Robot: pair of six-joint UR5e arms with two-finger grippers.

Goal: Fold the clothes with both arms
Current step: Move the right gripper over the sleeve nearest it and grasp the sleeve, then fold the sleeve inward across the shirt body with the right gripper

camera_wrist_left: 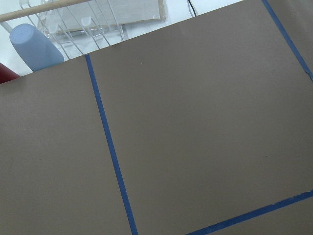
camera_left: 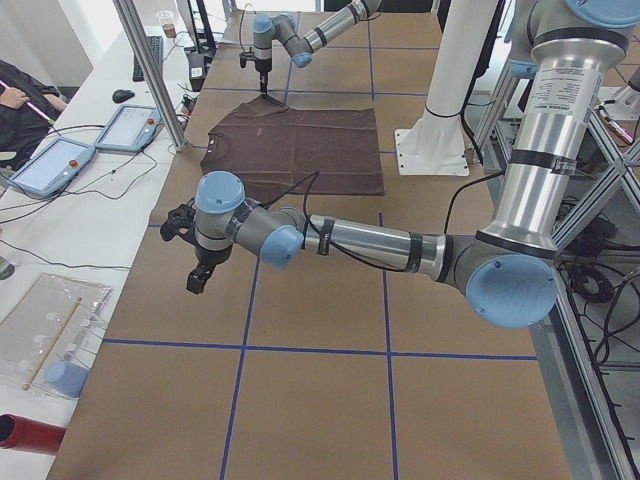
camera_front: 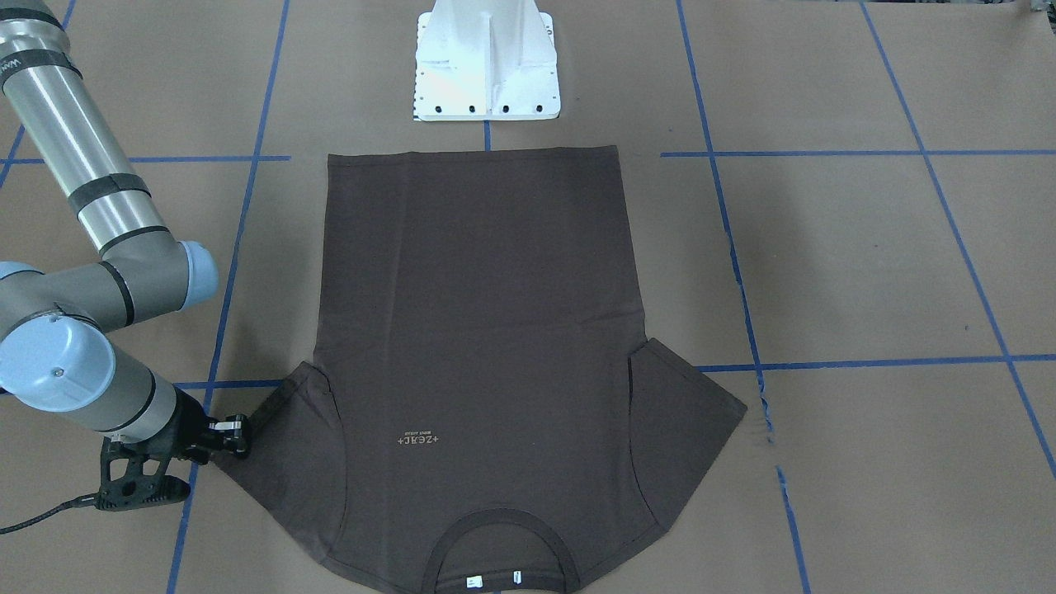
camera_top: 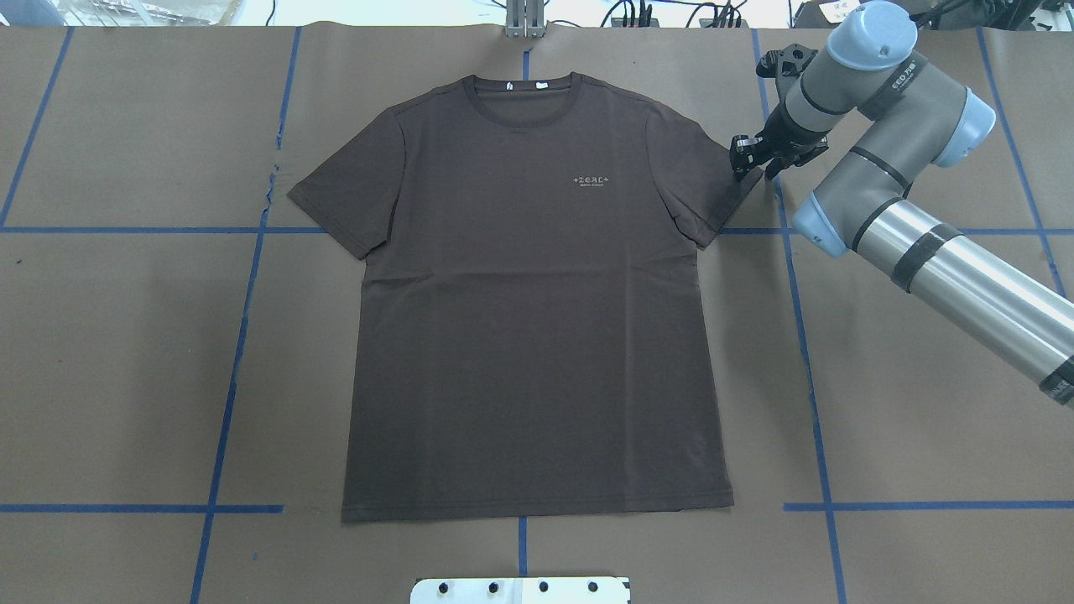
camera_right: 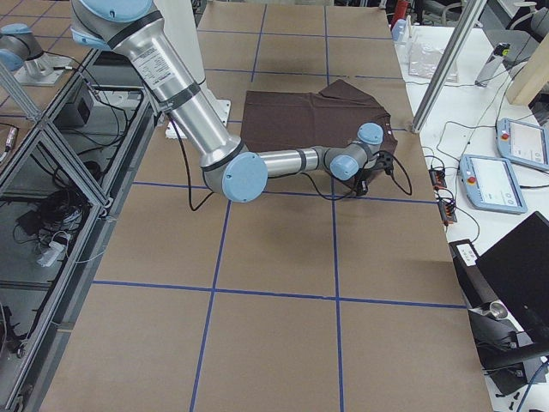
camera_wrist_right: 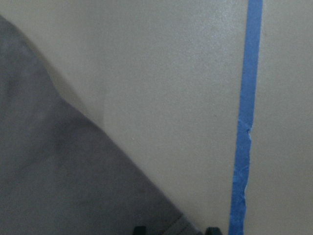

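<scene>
One dark brown T-shirt (camera_top: pixel 537 319) lies flat on the table (camera_top: pixel 126 377), collar far. Limp and light, it likely wants pinching at the sleeve hems. The right gripper (camera_top: pixel 749 159) straddles the right sleeve's corner, jaws parted; the left gripper (camera_left: pixel 200 272) hangs well apart, its jaws impossible to judge.

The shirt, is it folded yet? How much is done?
Done: the shirt lies flat, front up, with no fold in it yet. In hand: the right pincer is down at the corner of one sleeve and looks open. The left pincer hangs over bare table, away from the shirt. Left: every fold.
</scene>
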